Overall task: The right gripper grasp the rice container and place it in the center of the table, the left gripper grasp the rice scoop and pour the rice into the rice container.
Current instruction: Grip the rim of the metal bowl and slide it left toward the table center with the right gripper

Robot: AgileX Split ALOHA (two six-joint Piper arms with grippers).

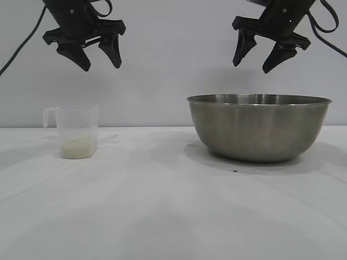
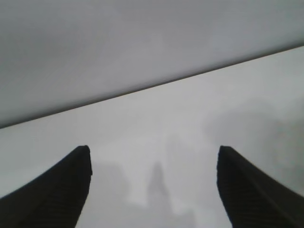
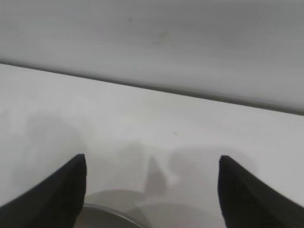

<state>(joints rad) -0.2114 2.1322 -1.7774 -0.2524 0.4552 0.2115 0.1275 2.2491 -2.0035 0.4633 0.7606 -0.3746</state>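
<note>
The left gripper (image 1: 100,58) hangs high over the left end of the tabletop (image 1: 162,216), its fingers (image 1: 113,51) spread apart with nothing between them. Below it, apart from it and slightly toward the left edge, stands the rice scoop (image 1: 76,131), upright, its small handle pointing toward that edge. A shallow layer of rice (image 1: 78,147) covers its bottom; the rest of the cup is empty. It looks light and thin-walled, likely to skid or tip if nudged, so the rim handle or the upper wall seems the safest hold, taken level so no grains spill.

Toward the right end sits the rice container (image 1: 259,127), upright on its rounded base, not yet in the middle of the tabletop. Its inside is hidden from the exterior view. The steel looks stiff and slick, and heavier than the cup; the thin rim is probably the only place the fingers can pinch. The right gripper (image 1: 259,57) hovers high above the rim, fingers released and empty.
</note>
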